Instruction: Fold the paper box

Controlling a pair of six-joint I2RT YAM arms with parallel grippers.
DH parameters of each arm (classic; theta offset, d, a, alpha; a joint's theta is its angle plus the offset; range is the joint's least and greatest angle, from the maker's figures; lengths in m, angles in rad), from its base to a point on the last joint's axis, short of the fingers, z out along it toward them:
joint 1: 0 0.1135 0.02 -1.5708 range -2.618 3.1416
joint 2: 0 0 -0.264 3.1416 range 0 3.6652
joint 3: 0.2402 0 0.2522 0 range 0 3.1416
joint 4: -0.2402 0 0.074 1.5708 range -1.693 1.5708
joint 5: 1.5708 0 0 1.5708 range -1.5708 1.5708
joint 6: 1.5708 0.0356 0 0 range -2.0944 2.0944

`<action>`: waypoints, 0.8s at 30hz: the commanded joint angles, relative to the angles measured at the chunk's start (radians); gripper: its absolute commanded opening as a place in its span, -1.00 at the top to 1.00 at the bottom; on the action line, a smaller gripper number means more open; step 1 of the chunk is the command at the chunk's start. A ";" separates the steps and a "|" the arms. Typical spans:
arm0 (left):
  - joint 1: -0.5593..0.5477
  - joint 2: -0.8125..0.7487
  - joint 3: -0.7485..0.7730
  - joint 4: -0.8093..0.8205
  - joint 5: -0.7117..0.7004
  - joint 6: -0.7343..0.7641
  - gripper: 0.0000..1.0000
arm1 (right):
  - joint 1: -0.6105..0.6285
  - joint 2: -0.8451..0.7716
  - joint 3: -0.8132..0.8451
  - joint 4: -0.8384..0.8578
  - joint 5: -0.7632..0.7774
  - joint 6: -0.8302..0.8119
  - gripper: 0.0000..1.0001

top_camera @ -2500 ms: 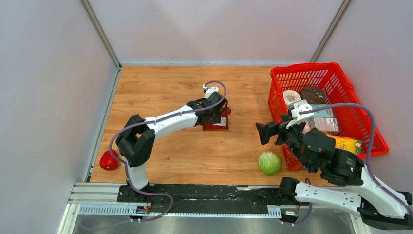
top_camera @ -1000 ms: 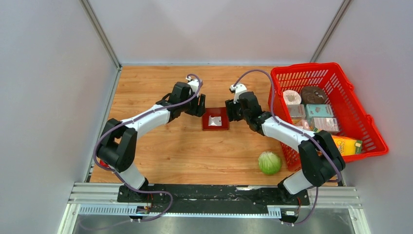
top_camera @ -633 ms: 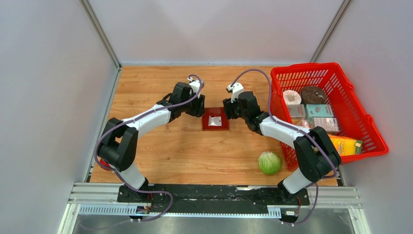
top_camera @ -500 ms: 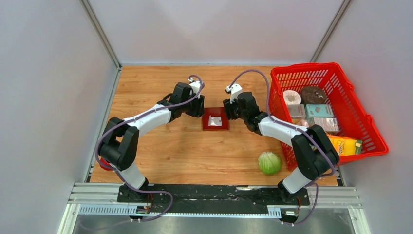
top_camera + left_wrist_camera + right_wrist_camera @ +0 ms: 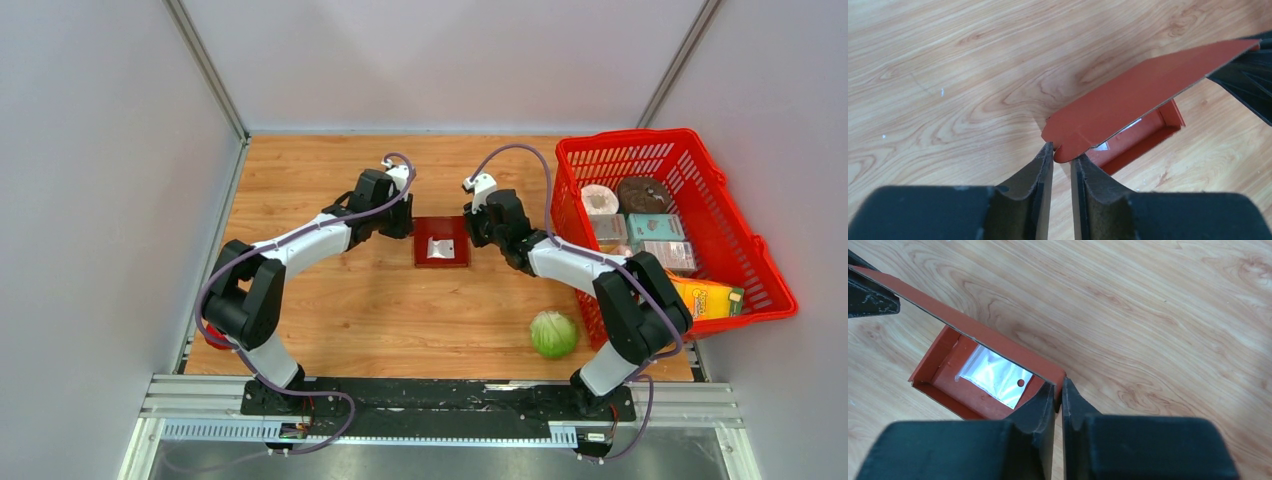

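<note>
When this moment was inspected, you had the paper box (image 5: 442, 242) lying on the table (image 5: 948, 75) directly between your two sets of fingertips. Its long flap (image 5: 1138, 100) was raised off the open tray (image 5: 943, 397) and spanned from one gripper to the other. Your right gripper (image 5: 1058, 385) had its fingers (image 5: 1040, 410) drawn all but together on one end corner of that flap, the card entering right at the tips, which I recorded as a pinch. Your left gripper (image 5: 1062, 152) had the rounded corner of the opposite end sitting at its tips, but its fingers (image 5: 1040, 175) showed a narrow gap wider than the card, so I could not tell whether that end was gripped or merely bracketed. Just beyond the right tips the tray stood open, with a small clear bag (image 5: 993, 374) lying flat inside it. My judgement was that the step in hand was securing both ends of the flap ahead of closing it over the tray; the fold itself was not yet made. The next move called for you to confirm the left pinch. You then needed to swing both ends over together at an even height, so the card turned on its crease without twisting. The free edge had to come down against the tray's opposite wall without dragging the light tray across the wood.
</note>
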 commanded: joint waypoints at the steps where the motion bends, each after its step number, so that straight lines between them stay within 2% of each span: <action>1: -0.024 -0.017 0.044 0.002 -0.052 -0.065 0.51 | 0.028 0.014 0.040 0.059 0.000 0.056 0.99; 5: -0.063 -0.017 0.064 -0.026 -0.167 -0.122 0.78 | 0.055 0.011 0.046 0.087 0.091 0.122 1.00; 10: -0.075 0.000 0.083 -0.037 -0.274 -0.211 0.99 | 0.081 0.025 0.081 0.092 0.206 0.195 1.00; 19: -0.100 0.034 0.089 -0.009 -0.359 -0.275 1.00 | 0.120 0.071 0.152 0.012 0.471 0.395 1.00; 24: -0.113 0.061 0.061 0.035 -0.379 -0.317 1.00 | 0.150 0.091 0.146 0.013 0.557 0.455 1.00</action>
